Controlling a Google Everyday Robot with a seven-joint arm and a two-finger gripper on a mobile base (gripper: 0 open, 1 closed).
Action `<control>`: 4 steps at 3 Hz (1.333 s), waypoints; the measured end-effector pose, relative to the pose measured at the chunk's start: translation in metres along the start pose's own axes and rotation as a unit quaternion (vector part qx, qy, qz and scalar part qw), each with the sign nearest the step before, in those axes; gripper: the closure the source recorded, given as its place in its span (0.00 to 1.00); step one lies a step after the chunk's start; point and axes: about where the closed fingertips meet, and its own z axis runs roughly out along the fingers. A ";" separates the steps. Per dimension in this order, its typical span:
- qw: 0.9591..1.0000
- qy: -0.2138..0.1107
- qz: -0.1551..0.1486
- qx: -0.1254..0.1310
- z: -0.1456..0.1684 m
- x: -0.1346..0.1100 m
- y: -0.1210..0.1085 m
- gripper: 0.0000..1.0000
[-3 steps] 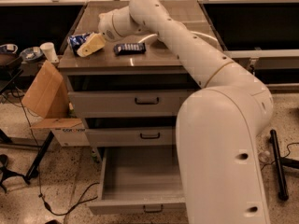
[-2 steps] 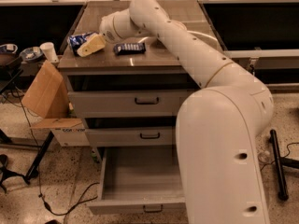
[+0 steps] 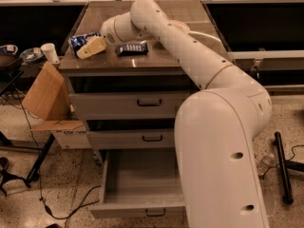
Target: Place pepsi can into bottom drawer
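grasp step in hand: gripper (image 3: pixel 91 46) at the pepsi can (image 3: pixel 78 40) on the cabinet top (image 3: pixel 156 61), whether it has closed cannot be told; next move calls for a secure lift, then lowering into the open bottom drawer (image 3: pixel 140 177).

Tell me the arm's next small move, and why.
Probably secure a firm hold on the pepsi can before any lift. The gripper sits right at the can, which lies on the cabinet top at its left side, and the bottom drawer stands open below.
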 end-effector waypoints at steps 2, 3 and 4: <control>0.999 0.000 0.016 -0.030 0.008 0.006 0.002 0.41; 0.999 -0.003 0.017 -0.032 0.006 0.006 0.001 0.64; 1.000 -0.014 0.006 -0.020 -0.008 0.000 0.001 0.88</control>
